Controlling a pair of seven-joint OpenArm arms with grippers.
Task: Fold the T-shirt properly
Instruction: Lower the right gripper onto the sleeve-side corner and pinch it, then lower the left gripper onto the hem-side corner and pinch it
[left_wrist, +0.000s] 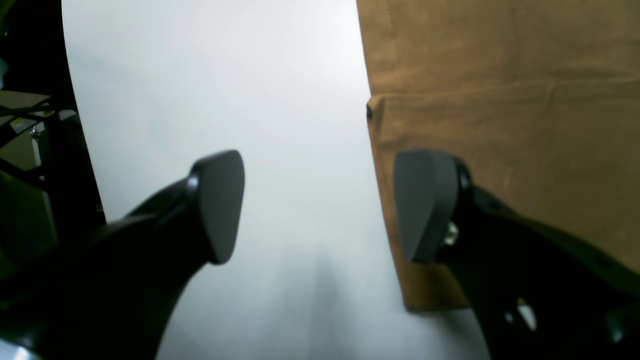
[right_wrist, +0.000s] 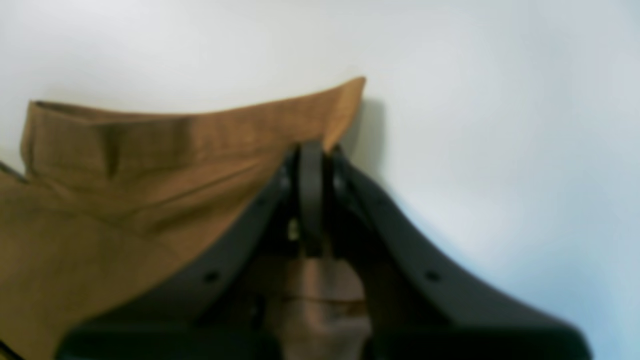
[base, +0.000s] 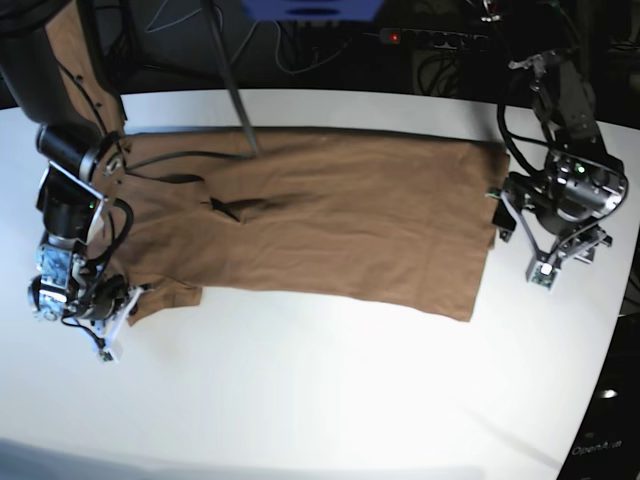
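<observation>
1. I see the shirt (base: 320, 215) lying on the white table (base: 330, 400), its far side folded over, with creases near its middle.
2. My right gripper (right_wrist: 311, 165) has its jaws pressed together on a sleeve edge of the shirt (right_wrist: 150, 150), at the table's left in the base view.
3. My left gripper (left_wrist: 320, 205) stands with jaws wide apart, one finger (left_wrist: 425, 205) over the shirt's (left_wrist: 500, 100) hem, the other over bare table (left_wrist: 225, 75).

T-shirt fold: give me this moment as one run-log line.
T-shirt: far side folded over on white table | right gripper: shut on sleeve hem | left gripper: open, empty, beside bottom hem | fold: far side made, near side not yet
</observation>
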